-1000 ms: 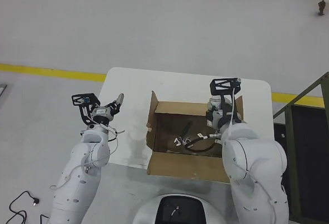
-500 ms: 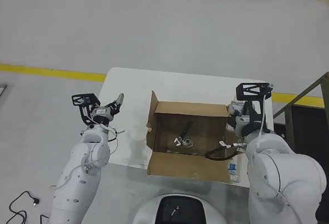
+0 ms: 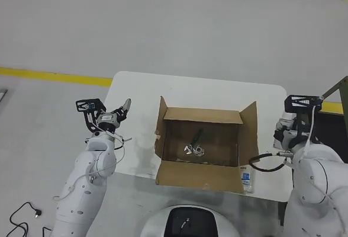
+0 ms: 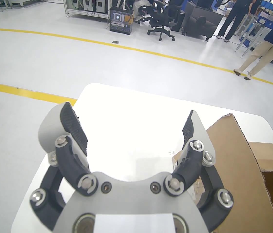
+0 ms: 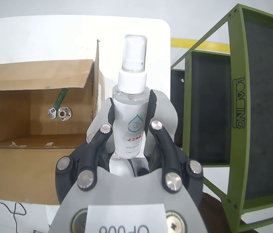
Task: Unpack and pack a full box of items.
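Observation:
An open cardboard box (image 3: 195,173) stands mid-table. Inside lie a green-handled wrench (image 3: 196,139) (image 5: 59,103) and a round metal fitting (image 3: 196,151) (image 5: 65,113). My right gripper (image 5: 131,101) is shut on a clear spray bottle (image 5: 131,117) whose cap points away from the wrist. It hangs outside the box, past the right flap (image 3: 248,133), near the table's right edge. My left gripper (image 3: 122,109) (image 4: 128,112) is open with nothing in it, over the bare table left of the box.
A small labelled bottle (image 3: 245,178) lies on the table against the box's right front corner. A green metal rack (image 3: 340,112) (image 5: 236,98) stands close beyond the table's right edge. A black cable loop (image 3: 266,163) hangs by the right arm. Bare white tabletop (image 3: 192,89) lies behind the box.
My right arm swung right, past the right flap, towards the table's right edge. The left arm has not moved.

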Tool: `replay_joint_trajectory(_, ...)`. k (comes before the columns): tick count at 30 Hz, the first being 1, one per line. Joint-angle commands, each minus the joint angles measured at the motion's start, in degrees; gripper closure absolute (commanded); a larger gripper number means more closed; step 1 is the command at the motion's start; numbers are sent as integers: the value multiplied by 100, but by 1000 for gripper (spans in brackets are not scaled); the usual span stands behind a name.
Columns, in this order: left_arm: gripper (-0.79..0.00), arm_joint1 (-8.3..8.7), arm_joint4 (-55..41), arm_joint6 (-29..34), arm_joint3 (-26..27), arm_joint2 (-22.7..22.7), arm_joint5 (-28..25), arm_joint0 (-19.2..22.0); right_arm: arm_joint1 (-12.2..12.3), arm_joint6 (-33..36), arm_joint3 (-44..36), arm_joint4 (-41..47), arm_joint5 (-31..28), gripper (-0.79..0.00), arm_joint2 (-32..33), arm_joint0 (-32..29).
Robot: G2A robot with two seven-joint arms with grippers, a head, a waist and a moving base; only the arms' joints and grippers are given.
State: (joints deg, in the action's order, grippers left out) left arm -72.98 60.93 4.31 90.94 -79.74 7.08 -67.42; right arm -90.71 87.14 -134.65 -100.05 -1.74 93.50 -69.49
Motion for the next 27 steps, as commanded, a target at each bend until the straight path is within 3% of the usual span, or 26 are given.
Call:
replay_joint_trajectory(1,-785,0,0,0,0,0,0,0,15,79,0,32,-47,0,173,-89)
replay_joint_trajectory(16,-785,0,0,0,0,0,0,0,32,86,0,79,-158,0,322,-219)
replay_joint_trajectory(19,-785,0,0,0,0,0,0,0,47,-262,193,60,-152,0,392,-471)
replay_joint_trajectory(27,-785,0,0,0,0,0,0,0,114,-236,547,184,-396,0,982,-913)
